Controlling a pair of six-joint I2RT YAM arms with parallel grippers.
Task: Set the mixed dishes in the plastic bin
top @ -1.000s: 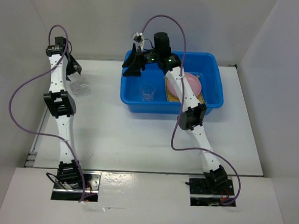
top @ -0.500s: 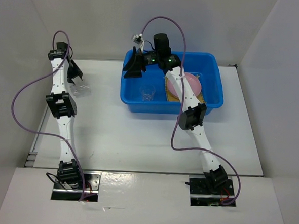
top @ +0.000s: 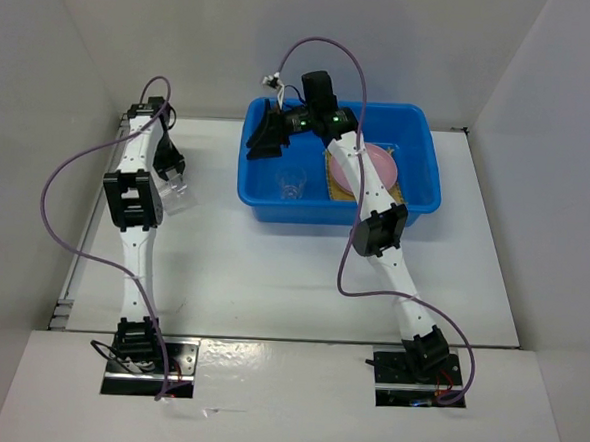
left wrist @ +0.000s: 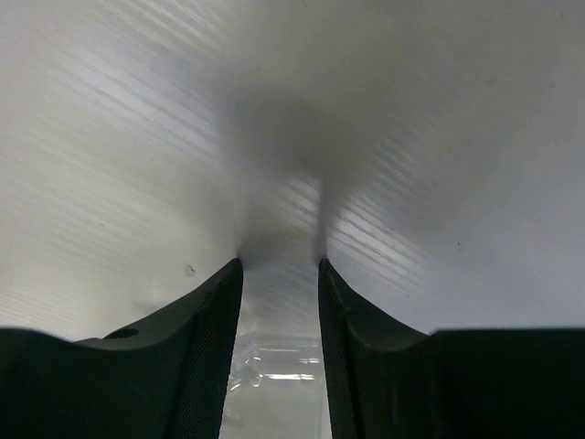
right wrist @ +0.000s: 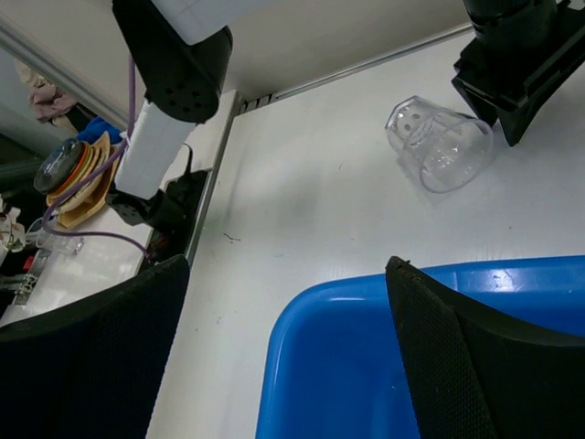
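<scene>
The blue plastic bin stands at the back right. It holds a pink plate on a woven mat and an upright clear glass cup. Tan and orange plates show in a stack beyond the table. My right gripper hovers open and empty over the bin's far left corner. A second clear cup lies tilted on the table left of the bin and also shows in the right wrist view. My left gripper is down at it, its jaws narrowed with glass between them.
White walls enclose the table on three sides. A metal rail runs along the table's left edge. Past the table's near side are stacked dishes and cables. The right arm reaches over the bin's near wall.
My left arm has swung right and toward the near side, lowering its gripper to the cup. The cup has shifted slightly right with it. The right gripper has barely moved.
</scene>
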